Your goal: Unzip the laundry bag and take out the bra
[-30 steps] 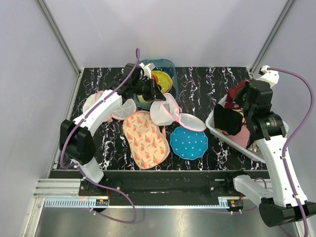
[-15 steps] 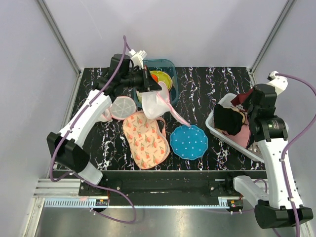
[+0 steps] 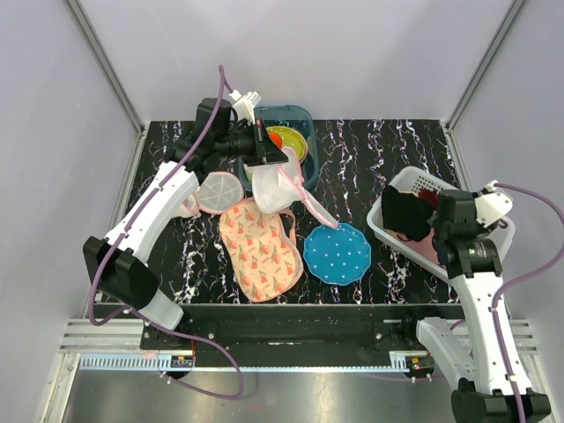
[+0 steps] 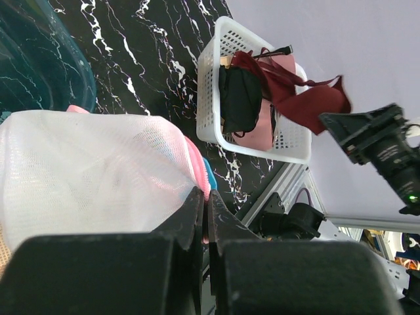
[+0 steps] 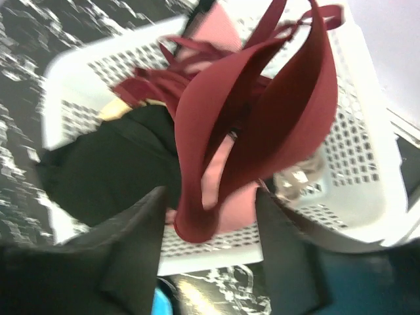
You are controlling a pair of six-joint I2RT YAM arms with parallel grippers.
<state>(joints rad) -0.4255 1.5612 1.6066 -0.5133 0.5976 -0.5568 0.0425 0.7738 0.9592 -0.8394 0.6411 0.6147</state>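
Left gripper [image 4: 205, 197]: fingers pressed together on the laundry bag [image 4: 85, 170], which hangs from it just in front of the teal tub [image 3: 300, 111]. The exact pinch point is hidden behind the white mesh, and the bag's inside cannot be made out.

Right gripper [image 5: 211, 191]: fingers stand apart, with a deep-red cup of the bra [image 5: 262, 111] hanging loose between them. Contact with either finger cannot be confirmed.

The bra is at the white basket [image 5: 374, 157] on the right side. A black garment lies inside and the bra's red straps trail across it. A small tan tab [image 5: 113, 111] on the garment is too blurred to read.

The basket also holds a pink cloth [image 5: 223, 26], partly covered by the bra. The teal tub at the rear holds yellow and red items, half hidden by the left arm.
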